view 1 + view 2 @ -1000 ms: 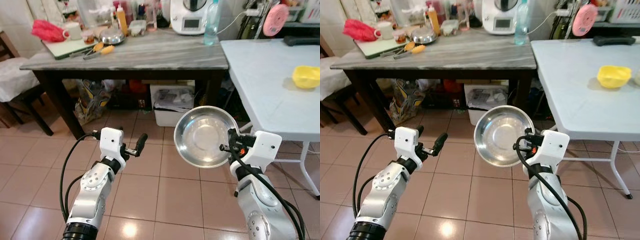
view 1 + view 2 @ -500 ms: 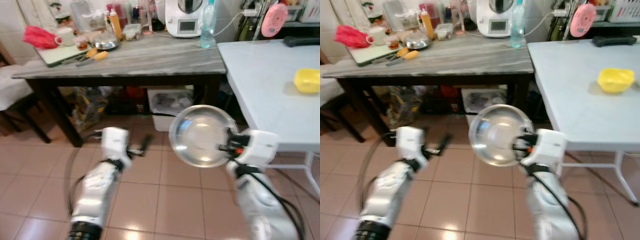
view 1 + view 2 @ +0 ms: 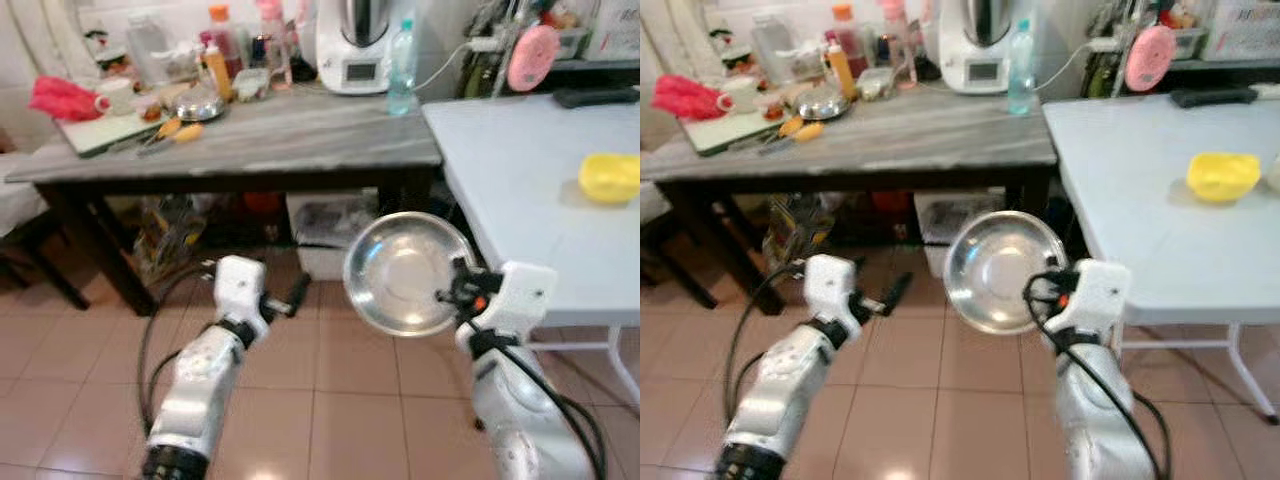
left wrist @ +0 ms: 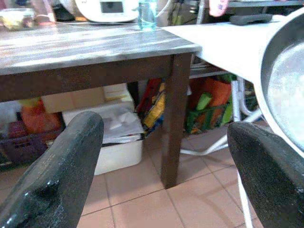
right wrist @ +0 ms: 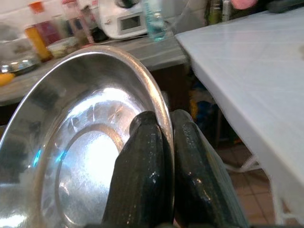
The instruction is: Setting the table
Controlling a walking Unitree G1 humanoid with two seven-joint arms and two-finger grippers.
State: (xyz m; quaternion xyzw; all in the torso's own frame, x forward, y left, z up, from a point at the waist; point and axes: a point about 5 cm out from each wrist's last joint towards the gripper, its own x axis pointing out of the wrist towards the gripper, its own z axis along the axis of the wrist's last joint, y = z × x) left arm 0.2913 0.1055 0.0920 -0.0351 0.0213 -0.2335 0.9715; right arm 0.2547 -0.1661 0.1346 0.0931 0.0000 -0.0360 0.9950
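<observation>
Tiled floor, white table edge beside steel bowl, right fingers pinching rim

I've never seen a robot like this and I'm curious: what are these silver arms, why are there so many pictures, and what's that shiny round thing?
The silver arms belong to a walking robot. Two pictures come from cameras in its head, looking down at its own arms. The other two come from small cameras on its wrists, looking along its black fingers.

The right claw pinches the rim of a shiny metal bowl, held up on its side above the tiled floor. The left claw is open and holds nothing.

Ahead stands a grey table crowded with bottles, a white kitchen machine and a mug. Beside it is a white table with a yellow bowl on it.
</observation>
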